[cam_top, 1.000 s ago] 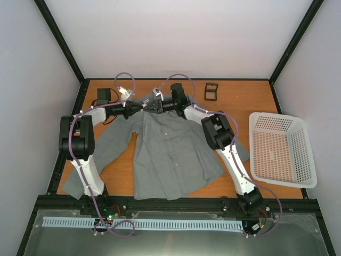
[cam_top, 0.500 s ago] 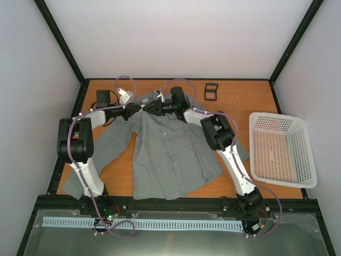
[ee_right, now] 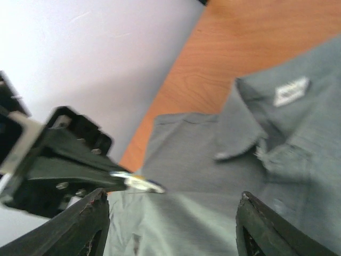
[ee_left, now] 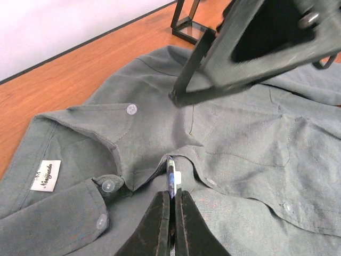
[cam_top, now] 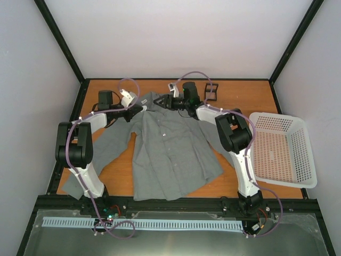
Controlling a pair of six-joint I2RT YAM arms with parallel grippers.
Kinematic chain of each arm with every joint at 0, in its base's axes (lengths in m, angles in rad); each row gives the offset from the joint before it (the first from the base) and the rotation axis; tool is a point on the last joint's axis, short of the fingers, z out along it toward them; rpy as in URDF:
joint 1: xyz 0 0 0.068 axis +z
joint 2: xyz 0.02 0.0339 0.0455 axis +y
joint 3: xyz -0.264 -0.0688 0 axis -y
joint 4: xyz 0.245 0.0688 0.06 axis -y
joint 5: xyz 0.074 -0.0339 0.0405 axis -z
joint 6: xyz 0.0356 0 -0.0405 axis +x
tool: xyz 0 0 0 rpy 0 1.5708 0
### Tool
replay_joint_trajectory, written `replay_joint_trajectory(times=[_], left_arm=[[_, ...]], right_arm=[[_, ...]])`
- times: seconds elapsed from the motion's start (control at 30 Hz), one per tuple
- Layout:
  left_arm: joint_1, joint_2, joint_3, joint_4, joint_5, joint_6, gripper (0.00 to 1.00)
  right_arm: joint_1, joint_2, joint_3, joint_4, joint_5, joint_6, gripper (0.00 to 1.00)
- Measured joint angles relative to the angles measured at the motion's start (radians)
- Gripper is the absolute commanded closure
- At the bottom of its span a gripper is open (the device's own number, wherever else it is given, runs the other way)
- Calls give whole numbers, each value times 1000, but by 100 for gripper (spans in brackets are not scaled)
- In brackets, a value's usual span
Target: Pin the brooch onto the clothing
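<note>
The brooch [ee_left: 171,173] is pinched on its edge between the tips of the left gripper [ee_left: 171,198], which are squeezed tight on it. Only its thin shiny rim shows in the left wrist view. It hangs just over the shirt [ee_left: 240,133], by the collar [ee_left: 114,120] and near the small white label [ee_left: 45,174], at the far side of the table [cam_top: 242,101]. I cannot tell if it touches the cloth. From above, the brooch is a small whitish disc at the gripper's tips.

A bit to the right, the right gripper [ee_right: 171,198] is near the brooch, its fingers wide apart with nothing in them. In the left wrist view it is a dark blur, cut off at the top. Further right stands a small black holder [cam_top: 211,92], then a white basket [cam_top: 298,178] at the right side.
</note>
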Motion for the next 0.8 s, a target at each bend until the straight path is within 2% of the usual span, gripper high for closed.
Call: replay_joint_trajectory(times=[0.23,0.47,0.57,0.8], left_arm=[[0,11,23,-46,54,1,99],[0,56,79,-92,124,0,99],[2,66,84,-106,143,-1,99],[6,76,102,-126,169,-2,99]], right_arm=[[13,-26,3,15,-140,-182,30],[38,98,122,-13,-223,-294,43],[47,153,181,-27,-246,-311,45],[56,189,199,6,-278,-283,46]])
